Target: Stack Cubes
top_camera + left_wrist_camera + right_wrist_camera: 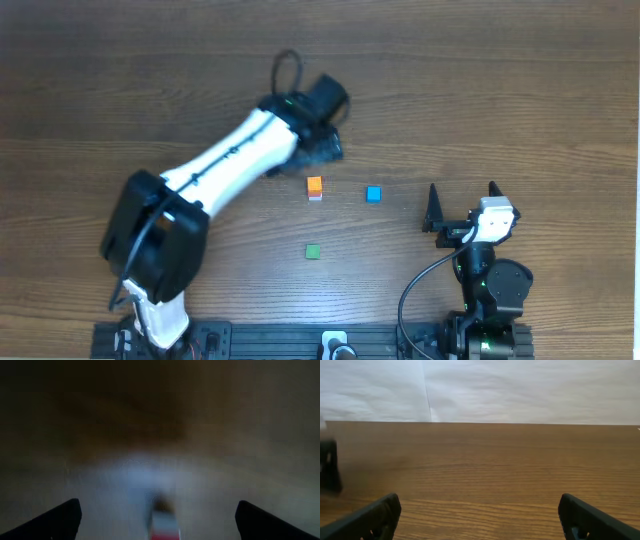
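Observation:
An orange cube (315,183) sits on top of a pale cube (315,195) near the middle of the table. This small stack (163,521) is blurred in the left wrist view, low between the fingers. My left gripper (322,151) (157,506) hovers just behind the stack, open, holding nothing. A blue cube (373,194) lies to the right of the stack. A green cube (312,252) lies nearer the bases. My right gripper (461,207) (479,498) rests at the right, open and empty, to the right of the blue cube.
The wooden table (520,90) has free room at the back and on the right. A white wall (520,390) stands beyond the table's far edge. A dark blurred shape (327,467) shows at the side of the right wrist view.

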You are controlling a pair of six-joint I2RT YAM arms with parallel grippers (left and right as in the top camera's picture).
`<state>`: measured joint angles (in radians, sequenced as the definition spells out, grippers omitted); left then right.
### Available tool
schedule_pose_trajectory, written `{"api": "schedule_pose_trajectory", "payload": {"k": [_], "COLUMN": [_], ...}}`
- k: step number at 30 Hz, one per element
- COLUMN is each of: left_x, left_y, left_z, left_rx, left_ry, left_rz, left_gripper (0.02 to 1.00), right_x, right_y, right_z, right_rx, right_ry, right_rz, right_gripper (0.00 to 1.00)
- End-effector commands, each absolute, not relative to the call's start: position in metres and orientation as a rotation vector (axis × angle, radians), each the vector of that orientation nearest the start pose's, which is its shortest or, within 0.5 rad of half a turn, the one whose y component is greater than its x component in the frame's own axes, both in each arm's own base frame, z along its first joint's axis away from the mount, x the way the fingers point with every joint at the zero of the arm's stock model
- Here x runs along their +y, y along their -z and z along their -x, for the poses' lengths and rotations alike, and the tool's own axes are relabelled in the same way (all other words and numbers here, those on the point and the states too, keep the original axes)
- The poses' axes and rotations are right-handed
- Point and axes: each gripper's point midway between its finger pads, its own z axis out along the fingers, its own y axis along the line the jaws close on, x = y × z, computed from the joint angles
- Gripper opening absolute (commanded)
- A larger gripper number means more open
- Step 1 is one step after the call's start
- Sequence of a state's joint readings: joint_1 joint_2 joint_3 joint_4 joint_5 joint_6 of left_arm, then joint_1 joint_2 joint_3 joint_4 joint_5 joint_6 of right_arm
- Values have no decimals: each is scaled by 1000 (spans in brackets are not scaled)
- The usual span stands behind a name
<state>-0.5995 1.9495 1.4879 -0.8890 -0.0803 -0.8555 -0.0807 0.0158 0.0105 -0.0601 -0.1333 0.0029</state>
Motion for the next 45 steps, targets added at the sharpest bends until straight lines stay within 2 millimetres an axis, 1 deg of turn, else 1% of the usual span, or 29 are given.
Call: {"api": "schedule_pose_trajectory", "payload": {"k": [1, 3, 5, 7, 10, 13, 16, 18, 21, 23, 25, 27, 29, 32, 36, 39, 45], "left_x": [-160, -127, -96, -64, -28, -9, -5, -3, -1, 1, 2, 3, 2, -2, -19, -27, -29], "left_y": [-111, -133, -157, -188, -234, -275, -312, -331, -343, -344, -338, -326, -309, -282, -249, -234, -212], "left_z": [-409, -425, -434, -437, -428, -407, -377, -352, -315, -292, -271, -257, -247, -243, -246, -247, -244], "left_rx": [2693, 2607, 2525, 2436, 2309, 2184, 2049, 1947, 1814, 1744, 1689, 1660, 1646, 1644, 1632, 1599, 1586], "left_ry": [180, 202, 214, 219, 221, 227, 231, 247, 250, 237, 214, 183, 157, 143, 168, 185, 192], "left_rz": [501, 590, 652, 691, 706, 662, 564, 516, 442, 390, 338, 288, 242, 180, 49, -15, -22], "left_gripper": [996, 998, 996, 996, 985, 972, 965, 961, 954, 956, 956, 963, 967, 972, 982, 998, 996], "right_x": [5, 5, 5, 5, 5, 5, 5, 5, 5, 5, 5, 5, 5, 5, 5, 5, 5], "right_y": [-159, -159, -159, -159, -159, -159, -159, -159, -159, -159, -159, -159, -159, -159, -159, -159, -159], "right_z": [-246, -246, -246, -246, -246, -246, -246, -246, -246, -246, -246, -246, -246, -246, -246, -246, -246], "right_rx": [1633, 1633, 1633, 1633, 1633, 1633, 1633, 1633, 1633, 1633, 1633, 1633, 1633, 1633, 1633, 1633, 1633], "right_ry": [-56, -56, -56, -56, -56, -56, -56, -56, -57, -56, -56, -56, -57, -56, -56, -56, -56], "right_rz": [42, 42, 42, 42, 42, 42, 42, 42, 42, 42, 42, 42, 42, 42, 42, 42, 42], "right_gripper": [993, 991, 991, 991, 991, 989, 993, 993, 993, 993, 991, 991, 993, 993, 993, 993, 993]}}
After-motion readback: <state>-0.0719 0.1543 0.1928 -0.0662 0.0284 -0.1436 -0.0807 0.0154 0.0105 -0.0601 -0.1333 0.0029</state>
